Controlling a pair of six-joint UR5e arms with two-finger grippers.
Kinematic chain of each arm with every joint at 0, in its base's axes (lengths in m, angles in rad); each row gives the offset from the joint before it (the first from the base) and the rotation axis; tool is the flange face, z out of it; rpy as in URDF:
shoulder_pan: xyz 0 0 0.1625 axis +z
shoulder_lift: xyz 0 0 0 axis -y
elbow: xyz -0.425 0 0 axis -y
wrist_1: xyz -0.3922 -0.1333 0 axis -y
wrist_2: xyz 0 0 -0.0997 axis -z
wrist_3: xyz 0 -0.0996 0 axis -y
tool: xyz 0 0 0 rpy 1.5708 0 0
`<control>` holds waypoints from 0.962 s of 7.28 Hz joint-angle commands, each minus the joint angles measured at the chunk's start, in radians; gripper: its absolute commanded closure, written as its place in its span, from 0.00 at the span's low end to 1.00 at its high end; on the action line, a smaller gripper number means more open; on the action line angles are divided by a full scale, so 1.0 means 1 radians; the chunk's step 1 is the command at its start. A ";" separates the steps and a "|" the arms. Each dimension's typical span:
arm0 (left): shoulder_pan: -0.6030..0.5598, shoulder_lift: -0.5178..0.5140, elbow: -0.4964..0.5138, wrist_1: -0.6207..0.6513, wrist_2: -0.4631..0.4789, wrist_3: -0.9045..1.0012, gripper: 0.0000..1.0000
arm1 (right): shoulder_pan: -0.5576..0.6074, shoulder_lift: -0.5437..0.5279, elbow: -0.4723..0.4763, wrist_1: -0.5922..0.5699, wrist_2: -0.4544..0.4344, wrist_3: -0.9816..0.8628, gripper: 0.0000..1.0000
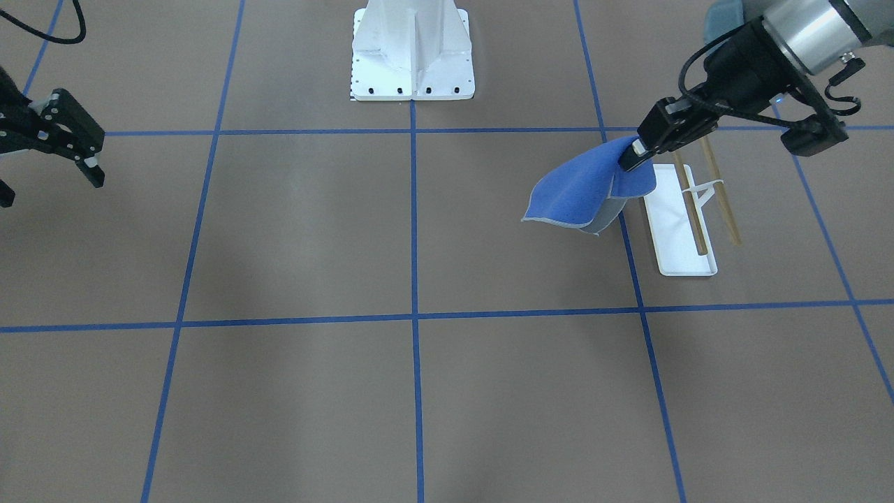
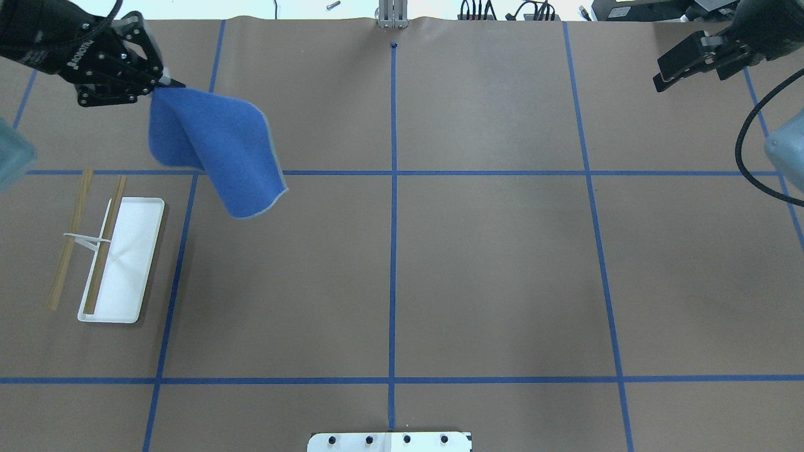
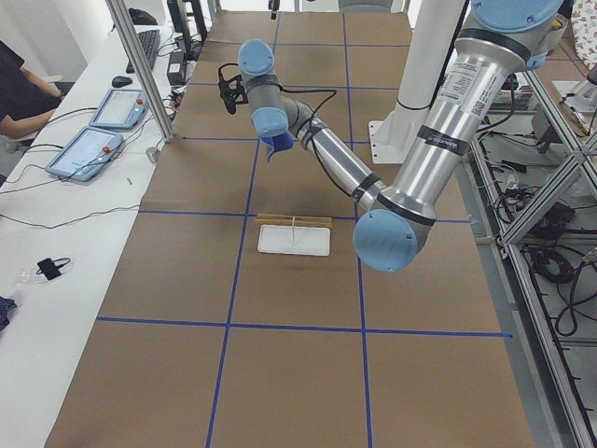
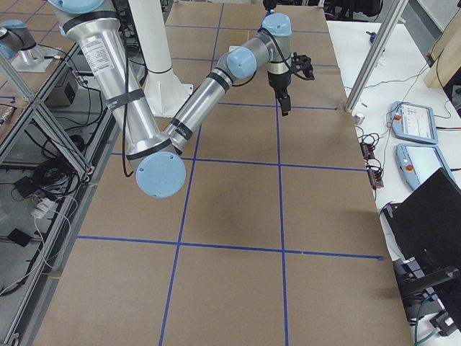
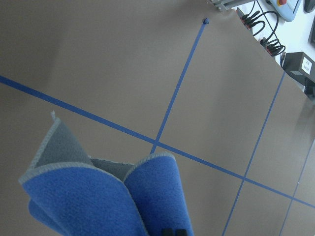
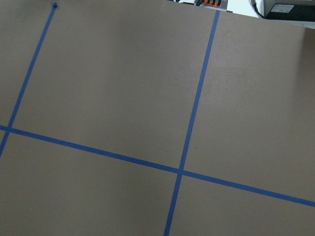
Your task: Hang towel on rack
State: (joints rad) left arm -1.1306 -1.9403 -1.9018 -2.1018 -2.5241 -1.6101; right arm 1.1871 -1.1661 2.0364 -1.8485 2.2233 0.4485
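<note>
Left gripper [image 1: 632, 155] pinched shut on towel [image 1: 587, 188] near one edge. Towel hangs folded in air, blue face out, grey underside showing, pale edging loose, not touching worktop [image 1: 419, 230].

Rack [image 1: 681, 223] stands just beside towel, its white tray at a blue tape line; towel not yet on rods – it hangs off rack's end away from robot, toward centre.

Right gripper [image 1: 50, 185] spread wide, holding nothing, well apart at opposite side – broad stretch of worktop between.
</note>
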 commanded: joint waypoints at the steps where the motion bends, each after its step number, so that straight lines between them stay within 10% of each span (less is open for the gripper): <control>1: -0.050 0.118 -0.033 -0.001 -0.002 0.100 1.00 | 0.051 -0.007 -0.119 -0.018 0.062 -0.070 0.00; 7: -0.072 0.284 -0.060 -0.003 0.004 0.306 1.00 | 0.117 -0.066 -0.286 -0.034 0.068 -0.272 0.00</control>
State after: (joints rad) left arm -1.2138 -1.6582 -1.9523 -2.1046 -2.5160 -1.2971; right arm 1.2913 -1.2192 1.7594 -1.8816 2.2861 0.2042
